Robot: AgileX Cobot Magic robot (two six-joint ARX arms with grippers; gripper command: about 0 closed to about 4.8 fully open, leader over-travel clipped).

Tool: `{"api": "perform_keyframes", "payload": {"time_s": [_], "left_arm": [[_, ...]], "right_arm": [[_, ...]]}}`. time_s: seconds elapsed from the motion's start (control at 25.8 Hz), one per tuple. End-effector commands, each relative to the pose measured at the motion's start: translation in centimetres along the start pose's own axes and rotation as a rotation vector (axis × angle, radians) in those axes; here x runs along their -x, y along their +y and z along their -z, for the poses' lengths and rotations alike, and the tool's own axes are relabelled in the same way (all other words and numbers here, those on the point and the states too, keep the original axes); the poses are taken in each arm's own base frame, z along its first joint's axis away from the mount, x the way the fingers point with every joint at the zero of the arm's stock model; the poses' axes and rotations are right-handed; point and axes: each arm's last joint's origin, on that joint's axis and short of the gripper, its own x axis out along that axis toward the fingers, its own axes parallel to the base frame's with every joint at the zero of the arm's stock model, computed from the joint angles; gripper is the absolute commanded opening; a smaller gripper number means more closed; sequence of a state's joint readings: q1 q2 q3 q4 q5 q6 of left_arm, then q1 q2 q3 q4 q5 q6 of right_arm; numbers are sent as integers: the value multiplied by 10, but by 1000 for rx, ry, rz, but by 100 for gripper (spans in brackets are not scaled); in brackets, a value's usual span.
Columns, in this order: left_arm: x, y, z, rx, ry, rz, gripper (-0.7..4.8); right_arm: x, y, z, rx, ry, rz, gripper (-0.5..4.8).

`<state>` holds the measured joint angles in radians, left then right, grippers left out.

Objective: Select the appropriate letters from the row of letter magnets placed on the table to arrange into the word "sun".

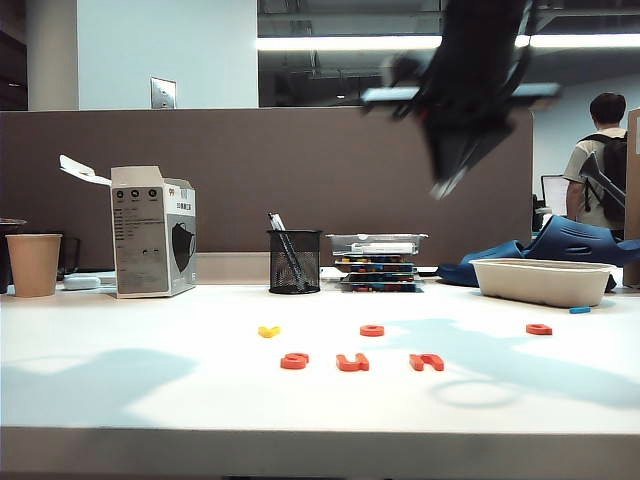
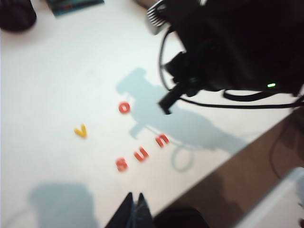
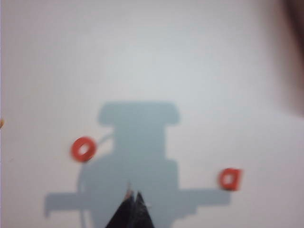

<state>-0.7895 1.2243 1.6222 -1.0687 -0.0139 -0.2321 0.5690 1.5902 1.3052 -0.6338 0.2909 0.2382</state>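
Three orange-red letters lie in a line near the table's [image 1: 120, 400] front: s [image 1: 294, 361], u [image 1: 352, 362] and n [image 1: 427, 362]. In the left wrist view they show as s [image 2: 122, 164], u [image 2: 141, 155] and n [image 2: 163, 140]. My right gripper [image 1: 445, 185] hangs high above the table, right of the middle, blurred. Its fingertips meet with nothing between them, so the right gripper [image 3: 133, 194] is shut and empty. My left gripper [image 2: 134, 195] is shut and empty too, above the table's front edge. It is outside the exterior view.
Behind the line lie a yellow letter [image 1: 268, 331], a ring-like letter [image 1: 372, 330] and another orange-red letter [image 1: 539, 329]. At the back stand a paper cup [image 1: 33, 264], a box [image 1: 152, 232], a mesh pen cup [image 1: 294, 261], stacked trays [image 1: 377, 262] and a white tray [image 1: 543, 280].
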Motion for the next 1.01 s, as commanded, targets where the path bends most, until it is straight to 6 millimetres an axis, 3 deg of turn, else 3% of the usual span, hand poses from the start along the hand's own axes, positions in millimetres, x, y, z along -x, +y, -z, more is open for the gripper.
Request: {"api": "perform_keyframes", "payload": {"time_s": [0.04,0.27,0.43,0.54,0.74,1.01], "left_arm": [[3,0,-14,-99,-163,-68,-6],[24,17,-46,-180,-367,-206,-6],[57,45,-65,-129,-497,-364,-6],[86,67,-69,-77,-559,-495,-6],[130,84,-45,-5,-564,-664,-6],[159,71,2,25,-588,-744,-6]], "right_arm": [[27,-26,-11,-13,-96,46,-1],[85,-75,-15,-42,-251,117,-1],[121,-101,-7,-93,-337,163,-1],[147,-120,12,-118,-391,216,-1],[172,-129,56,-151,-475,179,-1],[175,-124,117,-174,-577,125,-1]]}}
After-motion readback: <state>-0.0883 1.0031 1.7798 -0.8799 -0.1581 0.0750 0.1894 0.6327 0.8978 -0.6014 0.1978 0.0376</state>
